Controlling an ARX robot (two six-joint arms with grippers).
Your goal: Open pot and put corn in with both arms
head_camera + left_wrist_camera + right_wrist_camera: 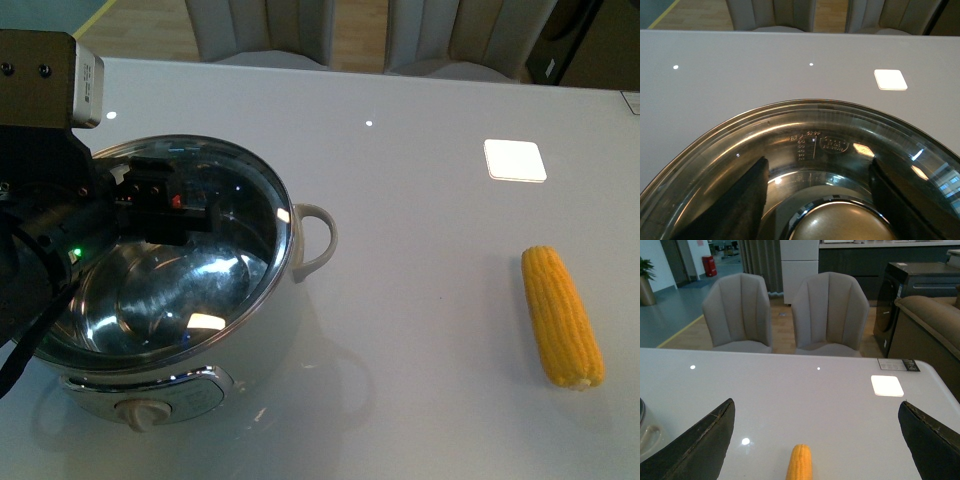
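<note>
Lid-off step. Left gripper point(817, 162), jaws spread, straddles what looks like the knob point(840, 225) of the glass lid point(840, 130) on the pot point(290, 250), at the table's point(420, 200) front-left corner. Corn point(562, 315) lies near the right edge, right gripper point(816, 402) open. Next: close on knob, lift.

Left arm point(40, 230), over the left rim of the pot point(293, 238): bulky black casing, topped by a brownish-grey box point(45, 75) with a pale end face and two dark screw heads. One green lamp point(75, 252) and one red lamp point(177, 201) are lit (no legible marking beside either). Dark cables point(20, 345) run along the pot's near-left side. Left gripper point(817, 161) has matte black, wedge-shaped fingers point(747, 200). Right gripper point(816, 403) has dark wedge fingers point(700, 445) with paler, scuffed edges.
</note>
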